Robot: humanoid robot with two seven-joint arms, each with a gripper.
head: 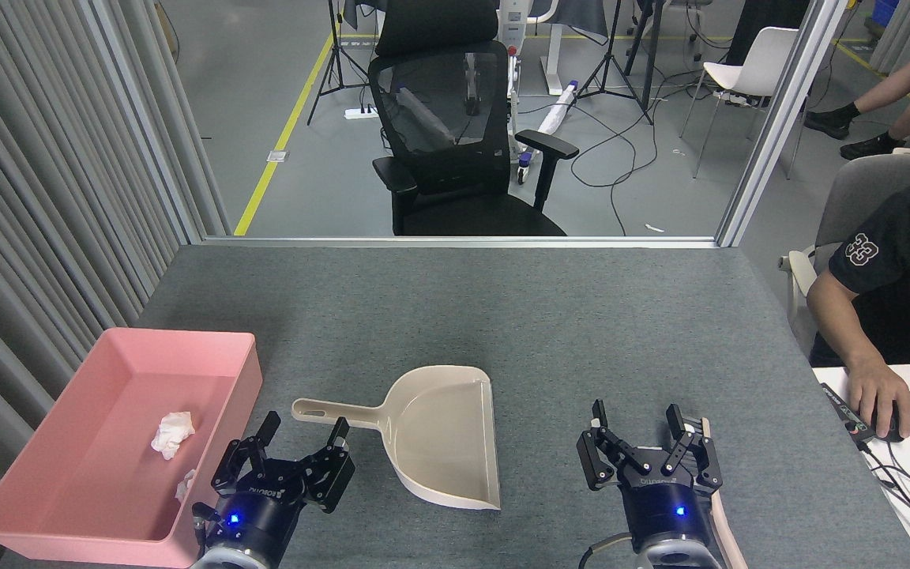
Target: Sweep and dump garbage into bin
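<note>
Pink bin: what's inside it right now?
One crumpled tissue wad lies on the pink bin's floor; a second wad shows by the near-right wall, partly hidden behind that wall.
</note>
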